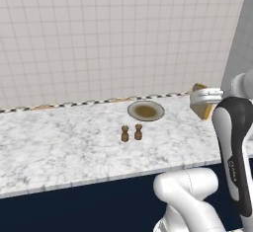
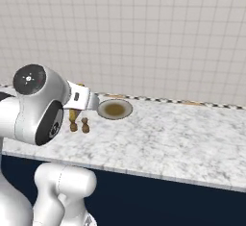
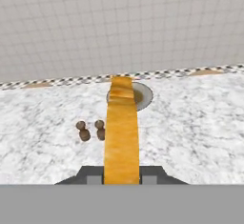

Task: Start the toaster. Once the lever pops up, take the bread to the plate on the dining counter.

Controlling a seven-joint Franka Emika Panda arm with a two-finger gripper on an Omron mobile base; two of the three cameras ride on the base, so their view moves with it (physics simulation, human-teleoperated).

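Carrying the bread clamped in the gripper, aim at the plate above frame centre, avoiding the shakers.

Tool clamped on the bread, arm raised, outstretched.

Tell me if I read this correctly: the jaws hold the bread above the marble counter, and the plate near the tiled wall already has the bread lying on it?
Not quite. The plate has no bread on it yet; its brownish centre is bare in the left base view. The bread is clamped in the jaws of the gripper, above the marble counter, as the hand view shows.
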